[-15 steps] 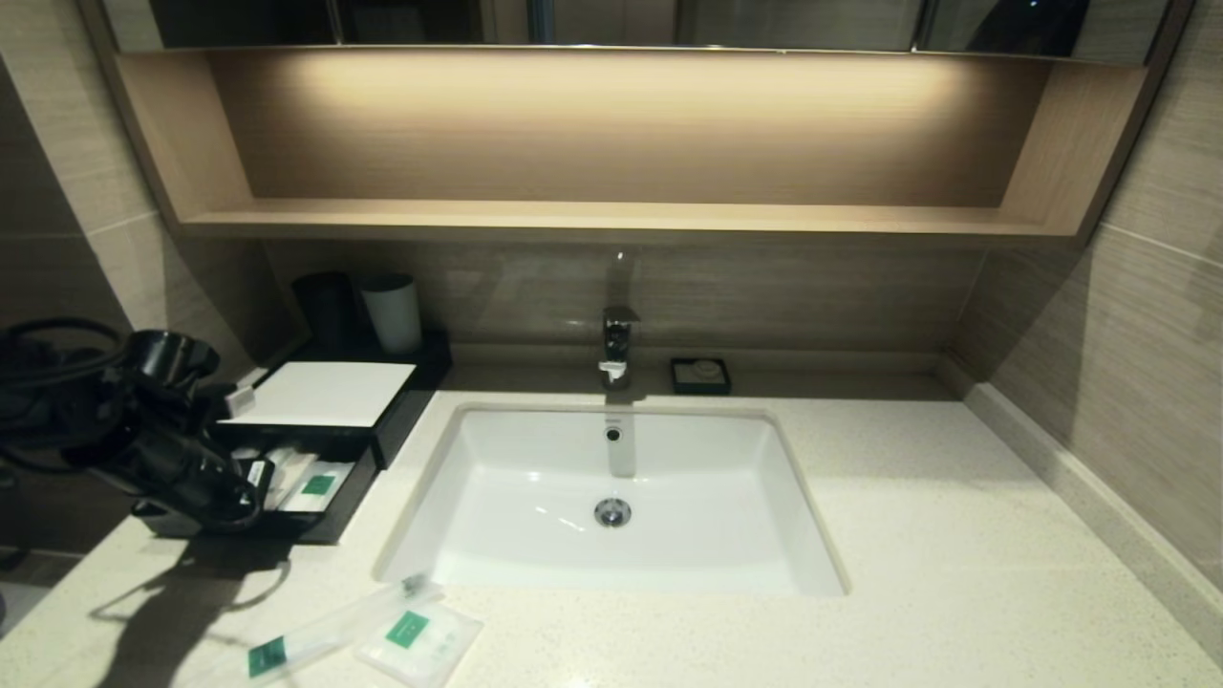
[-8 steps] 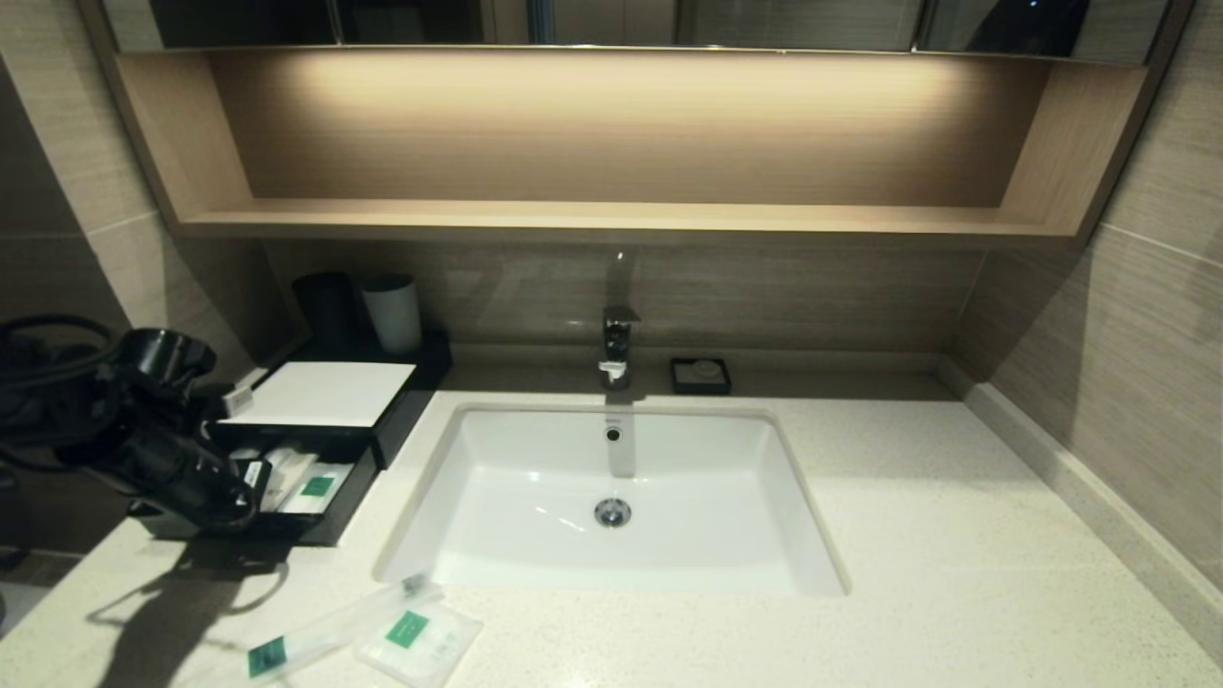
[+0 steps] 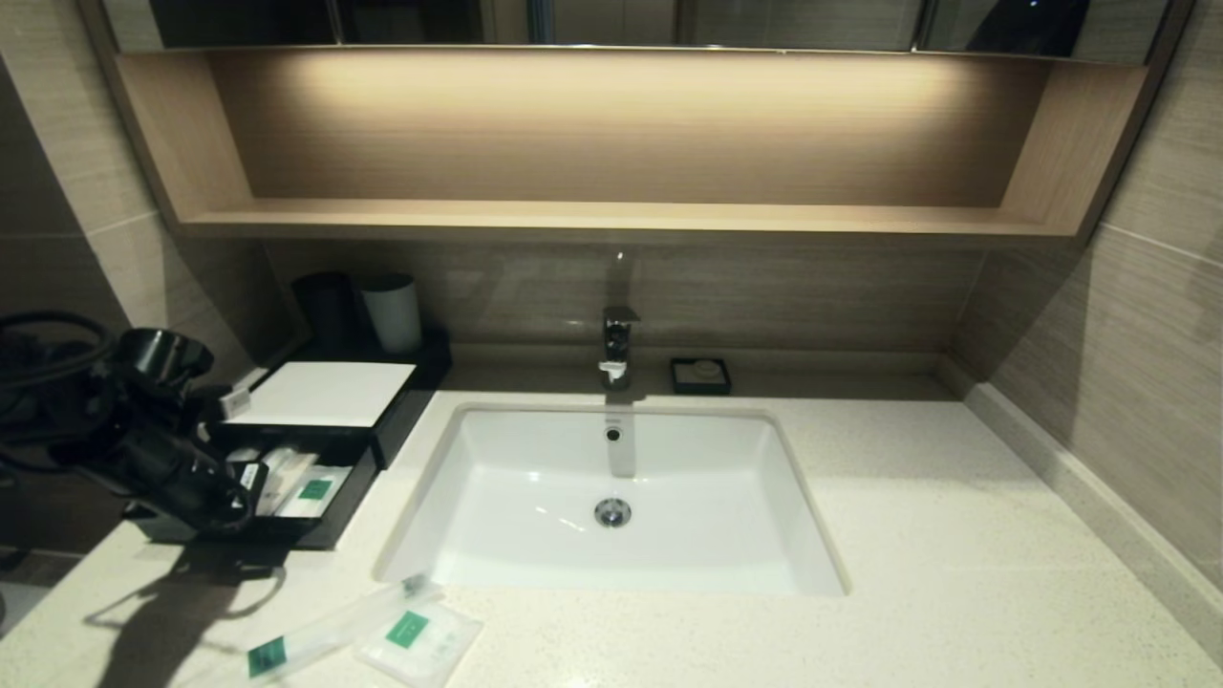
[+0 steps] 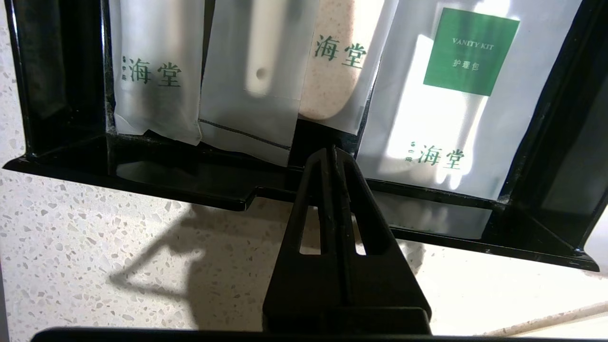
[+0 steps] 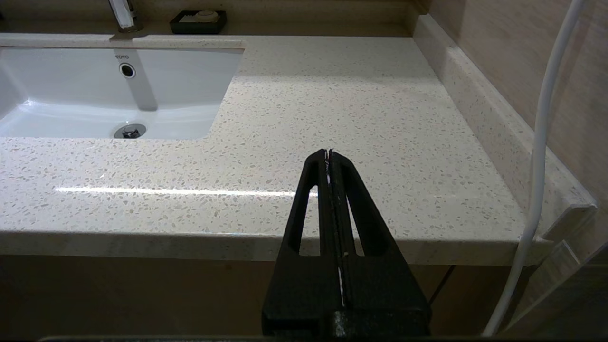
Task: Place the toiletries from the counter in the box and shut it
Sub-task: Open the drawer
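Presently: drawer open, two packets on the counter

Shown from the head view is the counter [image 3: 908, 535], with the sink [image 3: 535, 478] set in its middle. At its far left stands the box [image 3: 411, 401], whose white top panel [image 3: 325, 392] is seen behind the pulled-out drawer [image 3: 349, 502]. Several wrapped sachets are seen lying side by side in the drawer; one bears a green label [image 4: 470, 52] marked "VANITY KIT".

The left gripper [image 4: 331, 151] is seen at the drawer's front lip, its fingers pressed together with nothing between them. In the wrist view the tips are placed at the front wall [image 4: 190, 175], over a notch in the lip; whether they touch it cannot be told.

Two toiletries are seen on the counter's near edge, in front of the sink's left corner: a long packet [image 3: 334, 626] lying slantwise and a flat packet [image 3: 420, 642] just beside it on the right. Both are well apart from the drawer.

The right gripper [image 5: 328, 153] is held off the counter's near right edge, fingers closed and empty.

Two cups [image 3: 392, 311] stand behind the box, and a soap dish [image 3: 700, 376] beside the tap [image 3: 618, 344].
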`<state>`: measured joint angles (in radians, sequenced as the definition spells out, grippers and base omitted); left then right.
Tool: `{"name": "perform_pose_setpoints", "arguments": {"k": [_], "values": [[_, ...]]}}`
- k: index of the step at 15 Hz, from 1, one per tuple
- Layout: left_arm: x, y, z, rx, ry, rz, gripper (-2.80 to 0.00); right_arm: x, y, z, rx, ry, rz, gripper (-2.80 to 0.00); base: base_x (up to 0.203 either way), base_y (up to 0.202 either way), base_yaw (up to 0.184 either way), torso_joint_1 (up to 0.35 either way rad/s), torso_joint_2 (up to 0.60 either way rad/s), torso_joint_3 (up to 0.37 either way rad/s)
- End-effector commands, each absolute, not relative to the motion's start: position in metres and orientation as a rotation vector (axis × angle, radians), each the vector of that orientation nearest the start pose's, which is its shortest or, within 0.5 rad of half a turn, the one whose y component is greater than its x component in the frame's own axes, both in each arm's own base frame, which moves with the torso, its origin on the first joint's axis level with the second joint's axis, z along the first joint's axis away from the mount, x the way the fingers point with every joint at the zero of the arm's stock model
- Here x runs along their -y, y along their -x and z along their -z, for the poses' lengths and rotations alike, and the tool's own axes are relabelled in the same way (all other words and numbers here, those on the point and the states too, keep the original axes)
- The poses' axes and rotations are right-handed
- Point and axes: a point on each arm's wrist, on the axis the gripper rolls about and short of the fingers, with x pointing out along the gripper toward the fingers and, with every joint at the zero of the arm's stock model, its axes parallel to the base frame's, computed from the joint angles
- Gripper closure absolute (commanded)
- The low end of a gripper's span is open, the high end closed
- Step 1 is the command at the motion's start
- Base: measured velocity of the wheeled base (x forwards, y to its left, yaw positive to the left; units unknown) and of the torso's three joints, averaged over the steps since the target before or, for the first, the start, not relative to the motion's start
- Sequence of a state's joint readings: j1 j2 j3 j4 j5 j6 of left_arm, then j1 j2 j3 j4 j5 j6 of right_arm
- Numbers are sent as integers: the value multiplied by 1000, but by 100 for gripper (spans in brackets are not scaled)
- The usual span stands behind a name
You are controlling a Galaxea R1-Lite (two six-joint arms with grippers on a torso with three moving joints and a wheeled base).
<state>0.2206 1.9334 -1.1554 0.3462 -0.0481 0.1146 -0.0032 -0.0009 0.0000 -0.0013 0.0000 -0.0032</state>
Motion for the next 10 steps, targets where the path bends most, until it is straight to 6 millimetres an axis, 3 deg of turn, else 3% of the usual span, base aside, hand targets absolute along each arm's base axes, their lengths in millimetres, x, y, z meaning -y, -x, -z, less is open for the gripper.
{"name": "perform_pose_setpoints", "arguments": {"k": [1,6,10], "values": [[-71,-319,-121,-1122,42,-85,0,0,23,-75,0,3,3,0,0,0,0,0,0,0],[-71,-320,-128,-1081,44,-90,0,0,23,-75,0,3,3,0,0,0,0,0,0,0],[-70,-320,-147,-1003,99,-126,0,0,23,-75,1,3,3,0,0,0,0,0,0,0]]}}
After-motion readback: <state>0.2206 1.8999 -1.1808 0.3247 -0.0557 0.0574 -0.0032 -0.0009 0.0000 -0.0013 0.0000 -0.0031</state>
